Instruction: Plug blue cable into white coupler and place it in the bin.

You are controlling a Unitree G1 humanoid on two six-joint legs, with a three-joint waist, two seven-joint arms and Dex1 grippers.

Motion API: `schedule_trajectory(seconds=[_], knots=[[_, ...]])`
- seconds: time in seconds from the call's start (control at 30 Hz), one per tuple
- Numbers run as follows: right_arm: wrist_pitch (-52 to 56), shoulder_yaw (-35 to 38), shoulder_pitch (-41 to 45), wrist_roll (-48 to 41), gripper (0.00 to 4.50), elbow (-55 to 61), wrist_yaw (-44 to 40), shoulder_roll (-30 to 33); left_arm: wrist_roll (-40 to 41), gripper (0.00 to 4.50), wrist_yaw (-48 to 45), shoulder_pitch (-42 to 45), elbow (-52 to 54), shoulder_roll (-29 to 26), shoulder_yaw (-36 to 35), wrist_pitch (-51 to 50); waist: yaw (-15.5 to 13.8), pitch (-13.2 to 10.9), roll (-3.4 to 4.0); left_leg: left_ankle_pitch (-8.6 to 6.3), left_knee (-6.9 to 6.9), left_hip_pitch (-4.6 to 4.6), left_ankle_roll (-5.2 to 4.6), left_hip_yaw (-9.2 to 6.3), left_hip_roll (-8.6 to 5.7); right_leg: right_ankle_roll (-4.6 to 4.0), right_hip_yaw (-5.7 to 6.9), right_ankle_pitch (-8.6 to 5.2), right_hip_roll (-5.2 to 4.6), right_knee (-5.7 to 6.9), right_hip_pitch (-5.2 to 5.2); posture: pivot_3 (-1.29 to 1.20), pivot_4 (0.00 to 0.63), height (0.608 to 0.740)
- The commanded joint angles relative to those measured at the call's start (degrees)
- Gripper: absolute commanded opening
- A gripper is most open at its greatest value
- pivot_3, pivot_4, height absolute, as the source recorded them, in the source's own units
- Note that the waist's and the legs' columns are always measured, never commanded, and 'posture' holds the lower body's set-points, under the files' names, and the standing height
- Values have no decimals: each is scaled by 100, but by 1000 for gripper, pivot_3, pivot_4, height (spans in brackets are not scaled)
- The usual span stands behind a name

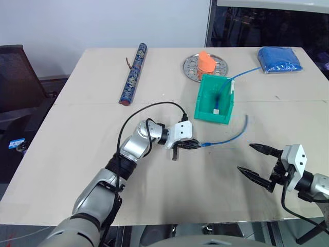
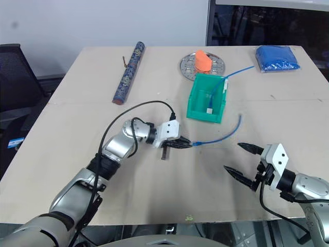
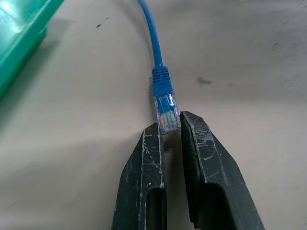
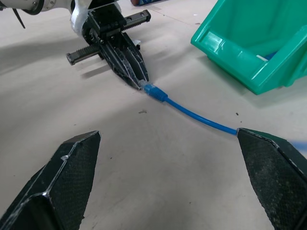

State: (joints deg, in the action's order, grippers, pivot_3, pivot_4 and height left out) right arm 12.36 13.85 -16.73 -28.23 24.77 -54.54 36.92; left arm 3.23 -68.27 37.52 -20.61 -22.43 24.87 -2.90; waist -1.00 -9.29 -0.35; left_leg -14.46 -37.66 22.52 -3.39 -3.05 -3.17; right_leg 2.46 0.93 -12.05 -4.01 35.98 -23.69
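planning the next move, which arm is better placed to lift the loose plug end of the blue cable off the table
Left. The left gripper is already shut on the blue cable at its clear plug, while the right gripper hangs open, apart from it.

Bright even indoor light, soft shadows, wrist views perhaps slightly blurred

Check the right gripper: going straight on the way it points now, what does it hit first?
Probably the blue cable, lying across the table just ahead of the open right gripper. Beyond it is the left gripper, shut on the cable's plug. Depth is uncertain; it may pass over the cable.
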Motion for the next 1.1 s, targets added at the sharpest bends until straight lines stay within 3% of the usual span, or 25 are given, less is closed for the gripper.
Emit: schedule_trajectory(seconds=[0.03,0.13,0.27,0.43,0.73,0.87,1.07,1.1], knots=[[14,-68,-89,-62,4500,245,-20,44,183,47,-127,-133,311,55,-115,-81,5,0,0,0,-1,0,0,0,0,0,0,0,0,0,0,0,150,740],[350,-146,-132,-327,4500,323,106,-21,631,47,-202,-225,590,79,-401,-633,14,0,0,0,-3,0,0,0,1,0,-1,0,0,1,0,0,150,740],[1564,-222,-131,-1597,4500,675,635,-294,1967,47,-126,-208,1239,306,-1139,-2455,13,-1,0,0,-28,10,-1,-15,5,-1,9,0,1,16,-1,0,150,740],[2279,-438,271,-2608,4500,766,1284,-852,3284,47,-193,-371,2054,278,-1617,-4176,24,-1,2,-1,-64,22,-2,-34,6,-1,28,-1,-1,40,0,0,150,740],[2798,-454,1469,-4157,4500,838,2219,-1396,4091,47,-122,-458,2472,108,-1825,-5069,15,-2,3,0,-74,13,0,-36,3,-2,26,-2,5,64,-1,0,150,740],[2902,-454,1644,-4381,3220,856,2256,-1270,4114,0,-59,-442,2452,109,-1828,-5072,18,-2,3,0,-70,15,0,-34,0,-3,21,-3,5,62,-2,0,150,740],[3000,-498,1755,-4490,186,913,2264,-1084,4047,0,19,-441,2444,142,-1775,-4980,21,-2,3,0,-68,15,0,-34,0,-3,21,-3,5,62,-2,0,150,740],[3000,-504,1754,-4492,41,914,2269,-1073,4038,0,31,-445,2449,149,-1771,-4964,21,-2,3,0,-69,15,0,-34,0,-3,21,-3,4,62,-2,0,150,740]])
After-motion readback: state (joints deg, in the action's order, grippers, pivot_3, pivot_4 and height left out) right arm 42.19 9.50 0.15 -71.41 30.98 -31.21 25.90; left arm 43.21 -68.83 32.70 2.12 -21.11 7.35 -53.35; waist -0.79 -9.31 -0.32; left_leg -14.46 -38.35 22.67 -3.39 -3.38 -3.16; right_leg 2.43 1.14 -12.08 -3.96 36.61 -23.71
